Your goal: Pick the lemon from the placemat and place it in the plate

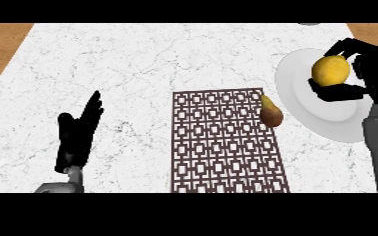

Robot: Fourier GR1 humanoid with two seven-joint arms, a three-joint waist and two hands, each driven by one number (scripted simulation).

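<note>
One lemon [331, 70], one pear [271, 112], one plate [303, 100], one placemat [221, 145] and two hands: left [77, 135], right [347, 87].

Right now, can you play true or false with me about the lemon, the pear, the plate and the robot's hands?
1. The lemon is lying on the placemat. False: the right hand holds it over the plate.
2. A pear sits at the placemat's right edge. True.
3. The plate is white. True.
4. The left hand is holding the pear. False: it is open, fingers straight, at the left, away from the pear.
5. The plate is left of the placemat. False: it is to the right.
</note>
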